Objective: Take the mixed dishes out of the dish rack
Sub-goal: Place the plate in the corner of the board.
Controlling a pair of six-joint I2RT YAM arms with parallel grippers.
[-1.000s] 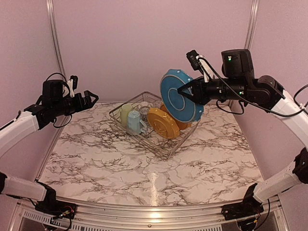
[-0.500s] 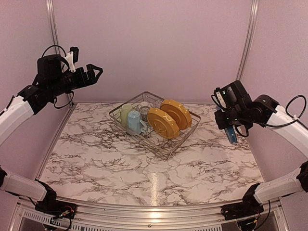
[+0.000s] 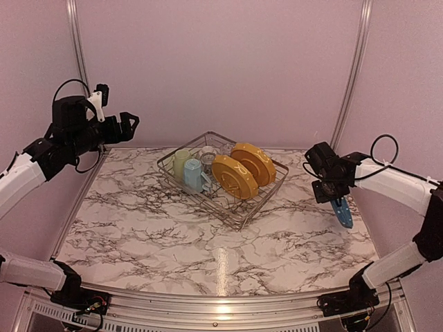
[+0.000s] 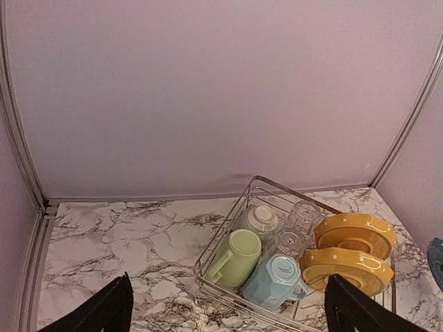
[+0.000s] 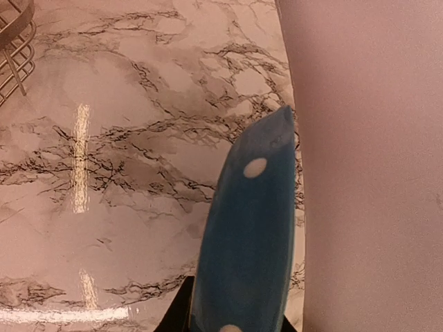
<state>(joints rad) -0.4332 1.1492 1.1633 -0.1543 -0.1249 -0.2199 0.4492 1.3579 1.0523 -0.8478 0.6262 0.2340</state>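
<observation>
Marble table has the dish rack toward the back, with two yellow-orange plates upright in it beside the light blue mug. The blue plate hangs edge-on over the table's right side, pinched by the right gripper. The left gripper is spread wide, up high on the left.

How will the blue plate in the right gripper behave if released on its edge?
Probably rigid: the blue plate shows no sag, held edge-on by the right gripper. Its smooth glaze looks slippery. Released on its rim on the marble table, it would likely roll or topple.
</observation>
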